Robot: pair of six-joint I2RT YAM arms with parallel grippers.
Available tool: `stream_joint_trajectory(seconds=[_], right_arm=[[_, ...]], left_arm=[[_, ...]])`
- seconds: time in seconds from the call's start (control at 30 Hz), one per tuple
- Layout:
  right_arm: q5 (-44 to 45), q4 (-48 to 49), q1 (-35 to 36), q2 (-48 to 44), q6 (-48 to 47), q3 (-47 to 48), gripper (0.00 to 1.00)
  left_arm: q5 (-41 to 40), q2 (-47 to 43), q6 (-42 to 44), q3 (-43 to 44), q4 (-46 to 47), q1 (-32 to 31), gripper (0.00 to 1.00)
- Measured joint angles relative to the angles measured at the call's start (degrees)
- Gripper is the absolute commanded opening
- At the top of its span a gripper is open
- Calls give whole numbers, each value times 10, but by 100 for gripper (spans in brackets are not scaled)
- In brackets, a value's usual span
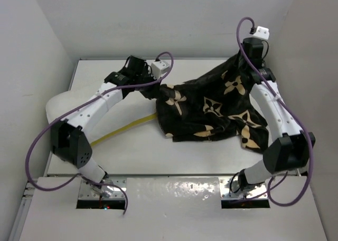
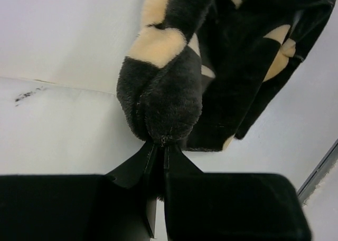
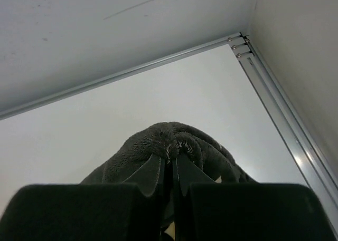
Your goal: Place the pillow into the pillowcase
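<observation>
The black pillowcase with beige flowers hangs stretched between my two grippers above the back of the table. My left gripper is shut on its left corner; in the left wrist view the jaws pinch a bunched fold of pillowcase. My right gripper is shut on the far right corner, held higher; in the right wrist view its tips clamp gathered pillowcase. The white pillow lies flat at the left under my left arm, its yellow band running towards the hanging pillowcase.
White walls close in the table at the back, left and right. A metal rail runs along the table's right edge. Purple cables loop beside both arms. The arm bases sit at the near edge.
</observation>
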Motion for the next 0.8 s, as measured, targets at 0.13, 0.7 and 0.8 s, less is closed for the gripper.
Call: stream_joint_trajectory(seconds=[0.13,0.7,0.8], right_arm=[[9,29,13,79,11,36,0],[-34,-24,8,464,5,318,99],[-63,-30,8,385,-19,202,67]], left_arm=[[7,73,1,41,5,13,0],[-86,366,-45,325,32,107,100],[-88,363,-33,334,12,113,100]])
